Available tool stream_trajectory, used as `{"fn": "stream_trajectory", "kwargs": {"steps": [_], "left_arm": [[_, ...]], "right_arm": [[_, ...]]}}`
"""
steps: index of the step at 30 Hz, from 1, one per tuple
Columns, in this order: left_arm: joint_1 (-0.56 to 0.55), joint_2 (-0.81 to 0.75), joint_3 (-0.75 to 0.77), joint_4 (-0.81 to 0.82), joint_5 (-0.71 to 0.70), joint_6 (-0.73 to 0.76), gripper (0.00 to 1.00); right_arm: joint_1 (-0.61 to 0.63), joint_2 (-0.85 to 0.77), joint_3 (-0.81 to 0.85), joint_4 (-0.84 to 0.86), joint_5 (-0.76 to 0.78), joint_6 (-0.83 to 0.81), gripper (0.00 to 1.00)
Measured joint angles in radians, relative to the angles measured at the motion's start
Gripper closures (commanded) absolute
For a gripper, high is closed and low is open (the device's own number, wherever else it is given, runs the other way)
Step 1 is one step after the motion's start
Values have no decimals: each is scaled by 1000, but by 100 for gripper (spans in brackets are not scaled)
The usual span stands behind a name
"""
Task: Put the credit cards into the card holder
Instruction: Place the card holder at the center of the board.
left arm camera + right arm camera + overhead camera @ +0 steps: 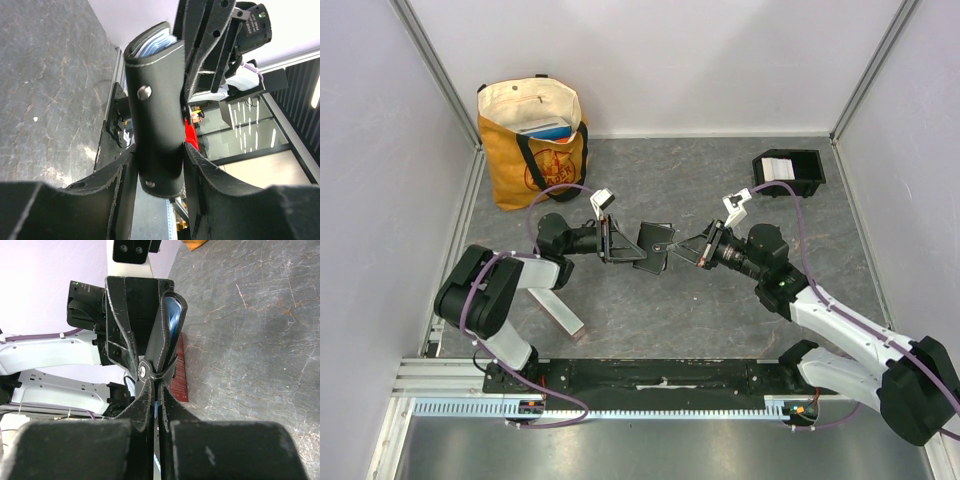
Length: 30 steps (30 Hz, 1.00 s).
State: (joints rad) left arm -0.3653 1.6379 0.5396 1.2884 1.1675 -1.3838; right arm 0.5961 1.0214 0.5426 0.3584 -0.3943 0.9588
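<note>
From above, a black box with pale cards sat far right, well apart from the black wallet [653,245] held mid-table between both arms. On the left wrist view, the left gripper [159,155] clamped the wallet's sides, with clear, bluish plastic sleeves tucked inside. On the right wrist view, the right gripper [156,390] pinched one flap tight.

The left arm [495,295] and right arm [840,340] are built from black joint housings and white links. Purple cables [804,240] are looped along both. A white camera block [603,198] is mounted at each wrist. The left claw [159,155] and right claw [152,385] are fitted with matte black fingers [95,200] with paler, scuffed edges.
</note>
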Motion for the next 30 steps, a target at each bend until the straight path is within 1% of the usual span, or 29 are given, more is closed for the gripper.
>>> {"fn": "stream_trajectory", "kwargs": {"steps": [6,8,11,15,17,18,19,20,21,22,25,26,27,28,30], "left_arm": [[-56,2,35,1,2,-8,54],[-64,2,36,1,2,-11,57],[-64,2,37,1,2,-16,65],[-64,2,37,1,2,-23,68],[-63,2,37,0,3,-25,73],[-63,2,37,0,3,-26,78],[-63,3,37,0,4,-26,88],[-63,5,37,0,5,-27,96],[-63,7,37,-3,9,-28,98],[-63,10,37,-3,14,-29,98],[-63,15,37,-8,30,-22,98],[-62,14,39,-16,39,1,98],[-61,8,45,-55,46,47,98],[-60,-10,59,-145,44,122,98],[-64,-59,113,-437,9,327,98]], "right_arm": [[-3,17,-6,29,-19,10,100],[-3,22,-6,34,-20,11,100],[-3,26,-11,37,-20,14,100],[-3,25,-12,23,-14,8,100],[-3,23,-12,13,-8,0,100],[-3,20,-12,4,-4,-6,100],[-2,16,-11,-7,-2,-15,100],[-2,13,-11,-16,-2,-22,100],[-1,13,-10,-24,-2,-32,97],[0,13,-7,-34,-2,-42,93],[3,13,13,-92,-2,-85,68],[4,10,25,-123,3,-109,62],[4,2,40,-171,18,-143,59],[2,-5,52,-209,35,-164,57],[1,-13,89,-307,77,-232,55]]}}
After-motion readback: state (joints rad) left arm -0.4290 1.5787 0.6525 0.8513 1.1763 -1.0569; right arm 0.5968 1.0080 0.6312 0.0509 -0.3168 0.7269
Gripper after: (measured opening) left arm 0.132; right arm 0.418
